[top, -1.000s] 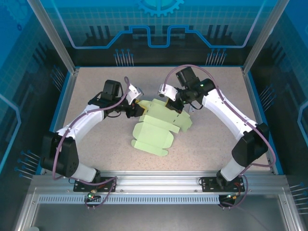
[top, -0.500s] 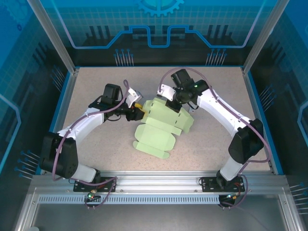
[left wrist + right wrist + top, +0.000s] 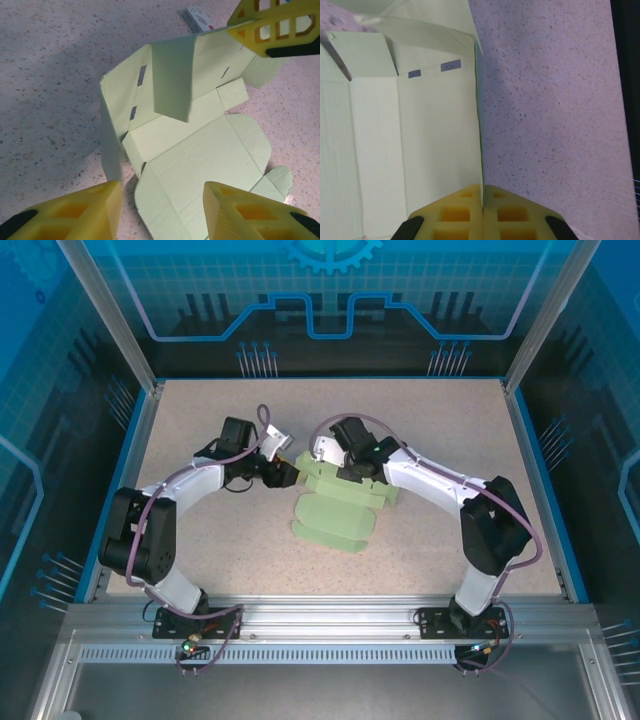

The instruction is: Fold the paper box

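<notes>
Paper box (image 3: 435,140) edge ends hidden inside the right end effector (image 3: 482,190).

You look down on a table (image 3: 200,570) topped in speckled beige, matte and evenly lit. A blue rim (image 3: 330,379) runs along the table's far edge and down both its sides. An aluminium rail (image 3: 330,618) lies across the table's near edge. One aluminium post (image 3: 105,315) rises at the table's far left corner, another (image 3: 555,315) at its far right. Behind the table stands a clear panel (image 3: 420,290) bearing blue line graphics, with a gear emblem (image 3: 332,252) at its top.
</notes>
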Tool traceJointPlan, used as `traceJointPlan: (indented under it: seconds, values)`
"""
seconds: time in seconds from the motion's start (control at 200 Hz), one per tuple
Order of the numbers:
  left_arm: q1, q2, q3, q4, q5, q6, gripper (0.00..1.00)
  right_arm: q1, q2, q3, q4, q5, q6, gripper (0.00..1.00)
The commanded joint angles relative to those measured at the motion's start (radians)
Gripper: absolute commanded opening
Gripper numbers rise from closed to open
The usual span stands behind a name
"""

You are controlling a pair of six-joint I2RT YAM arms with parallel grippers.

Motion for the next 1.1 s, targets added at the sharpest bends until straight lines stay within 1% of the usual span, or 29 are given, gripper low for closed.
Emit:
traceJointPlan:
  seconds: [0.0, 0.105, 0.185, 0.29, 0.36, 0.395, 0.56, 0.64, 0.78, 0.865, 0.915, 1.091]
  values:
    - [0.026, -0.010, 0.001, 0.031, 0.018, -0.037, 0.48, 0.031, 0.004, -0.065, 0.184, 0.116, -0.068, 0.00]
    - [0.049, -0.017, -0.009, 0.053, 0.036, -0.067, 0.49, 0.052, 0.004, -0.125, 0.289, 0.167, -0.113, 0.00]
    - [0.072, -0.017, -0.012, 0.081, 0.018, -0.114, 0.49, 0.064, 0.007, -0.160, 0.356, 0.199, -0.148, 0.00]
    - [0.106, 0.006, 0.007, 0.108, -0.075, -0.210, 0.49, 0.075, 0.008, -0.208, 0.445, 0.239, -0.192, 0.00]
    - [0.115, 0.037, 0.038, 0.083, -0.156, -0.247, 0.47, 0.079, 0.007, -0.234, 0.499, 0.258, -0.219, 0.00]
    - [0.115, 0.056, 0.057, 0.062, -0.179, -0.257, 0.47, 0.083, 0.007, -0.244, 0.523, 0.265, -0.230, 0.00]
    - [0.115, 0.181, 0.170, -0.030, -0.186, -0.299, 0.46, 0.095, 0.008, -0.284, 0.624, 0.298, -0.290, 0.00]
    - [0.113, 0.225, 0.217, -0.057, -0.170, -0.309, 0.44, 0.100, 0.011, -0.295, 0.650, 0.306, -0.310, 0.00]
    - [0.108, 0.270, 0.252, -0.050, -0.089, -0.341, 0.41, 0.098, 0.005, -0.302, 0.661, 0.306, -0.319, 0.00]
    - [0.092, 0.314, 0.298, -0.091, -0.063, -0.334, 0.38, 0.098, 0.003, -0.298, 0.649, 0.297, -0.314, 0.00]
    - [0.080, 0.329, 0.310, -0.094, -0.025, -0.324, 0.38, 0.097, 0.001, -0.296, 0.643, 0.291, -0.311, 0.00]
    - [0.051, 0.333, 0.291, -0.026, 0.089, -0.287, 0.39, 0.078, -0.023, -0.280, 0.554, 0.228, -0.264, 0.00]
